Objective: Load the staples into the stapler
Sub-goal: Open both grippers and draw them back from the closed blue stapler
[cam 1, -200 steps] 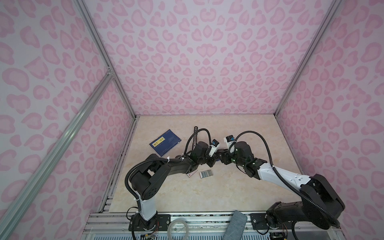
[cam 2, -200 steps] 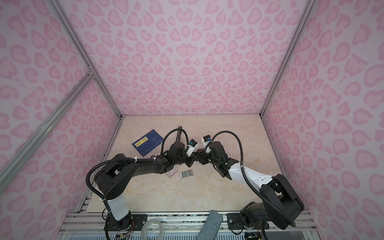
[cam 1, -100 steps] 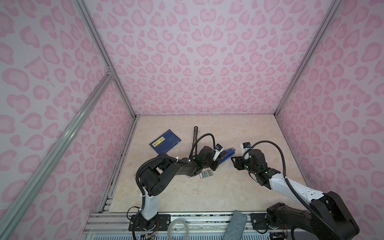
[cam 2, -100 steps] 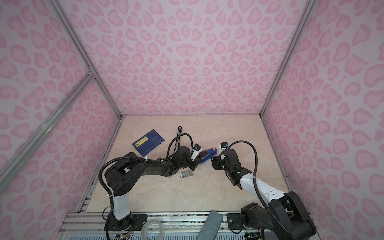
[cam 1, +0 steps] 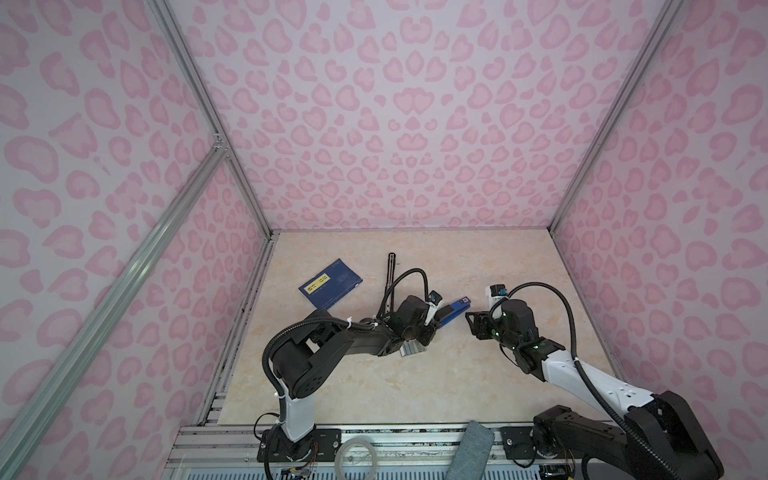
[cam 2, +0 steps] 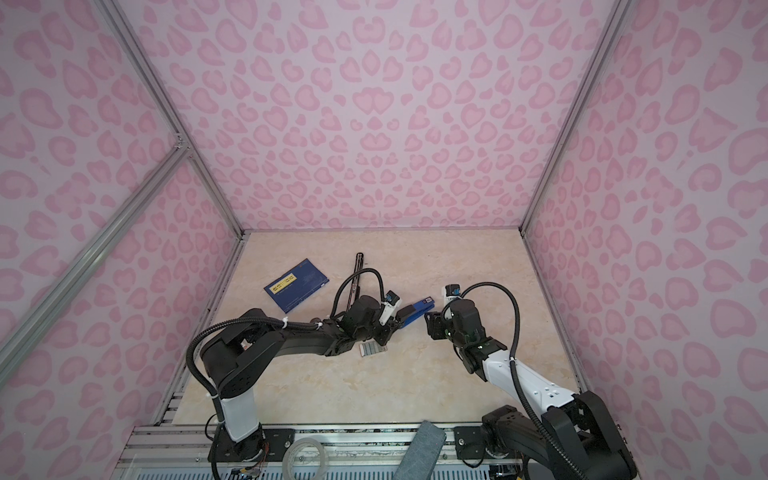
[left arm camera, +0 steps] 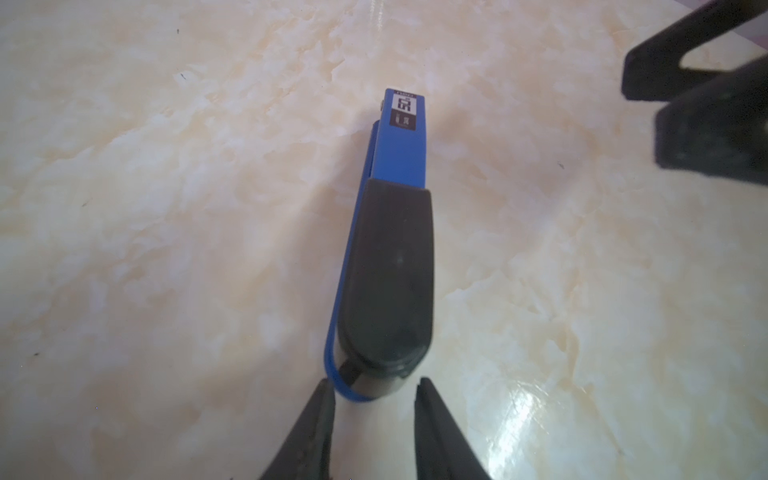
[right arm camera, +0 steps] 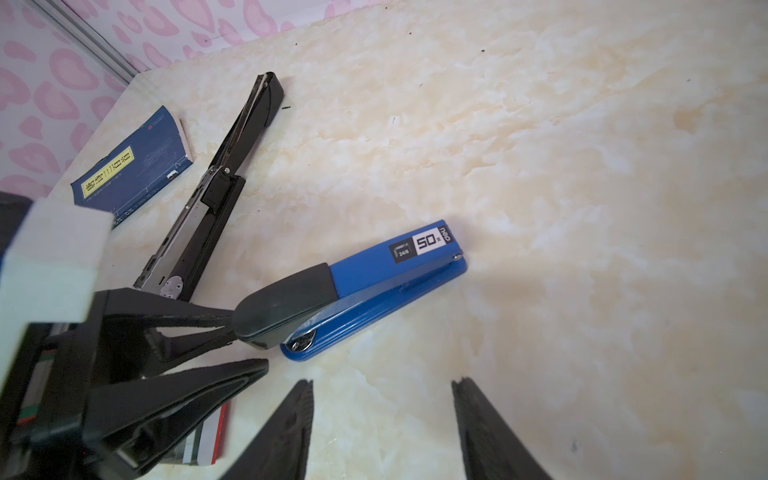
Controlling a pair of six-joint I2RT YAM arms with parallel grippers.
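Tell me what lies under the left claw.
The staples poke out beneath the left claw in both top views; the right wrist view shows the edge of a red-and-white box there. The claw hides the rest of both.

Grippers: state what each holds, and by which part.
Nothing is held. The left gripper is open, its tips at the blue stapler's black rear end; the right gripper is open and empty.

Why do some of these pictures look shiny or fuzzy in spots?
Left wrist view: glare whitens the glossy beige marble tabletop, and the right gripper looks soft at the edge. Right wrist view: the blue stapler with black handle is sharp; the white block nearest the lens is blurred.
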